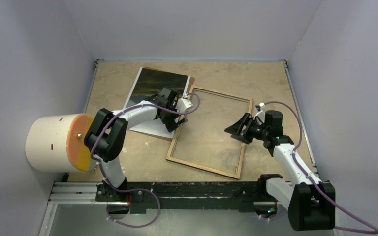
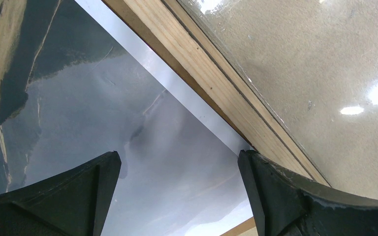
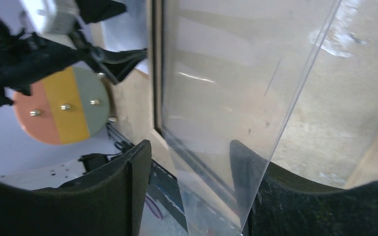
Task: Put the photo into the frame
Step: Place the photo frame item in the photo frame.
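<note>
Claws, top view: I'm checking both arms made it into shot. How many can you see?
2. The left claw hangs over the photo where it meets the frame's left rail. The right claw is above the frame's right side. Neither is hidden.

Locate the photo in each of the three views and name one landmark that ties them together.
Top external: the photo lies up and left of centre, just left of the frame.
Left wrist: the photo fills the left and middle of the picture.
Right wrist: cannot tell; only a pale patch shows past the frame's rail.
Shared landmark: the frame's light wood rail next to the photo, upright left of centre in the right wrist view.
</note>
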You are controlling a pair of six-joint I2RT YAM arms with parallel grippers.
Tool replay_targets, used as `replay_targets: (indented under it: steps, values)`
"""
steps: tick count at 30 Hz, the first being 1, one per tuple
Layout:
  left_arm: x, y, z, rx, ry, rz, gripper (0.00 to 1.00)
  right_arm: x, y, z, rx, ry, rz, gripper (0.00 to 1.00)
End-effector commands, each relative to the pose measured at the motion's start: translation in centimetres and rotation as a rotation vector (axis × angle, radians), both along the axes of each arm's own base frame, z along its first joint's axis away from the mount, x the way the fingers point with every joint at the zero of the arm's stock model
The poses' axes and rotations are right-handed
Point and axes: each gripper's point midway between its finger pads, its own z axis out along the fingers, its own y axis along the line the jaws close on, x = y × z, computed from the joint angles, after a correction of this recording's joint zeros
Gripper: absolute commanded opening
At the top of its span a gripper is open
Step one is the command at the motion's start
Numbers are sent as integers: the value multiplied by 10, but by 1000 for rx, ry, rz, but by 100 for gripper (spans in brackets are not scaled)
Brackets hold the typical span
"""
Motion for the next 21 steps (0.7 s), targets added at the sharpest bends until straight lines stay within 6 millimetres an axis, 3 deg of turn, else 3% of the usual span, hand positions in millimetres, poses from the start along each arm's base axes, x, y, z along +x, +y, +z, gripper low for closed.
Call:
replay_targets:
  steps: [1,7,15,21]
  values:
    - [-11,-8,6,-41,13,-40,100,10,16,51,141,-159,44,60]
    - [-11,-12,14,-76,25,-36,100,12,22,85,217,-256,52,49]
    - [-3,-8,28,-123,33,-11,100,9,29,95,234,-276,64,46]
    - [3,1,34,-142,35,13,100,10,38,111,250,-308,81,28]
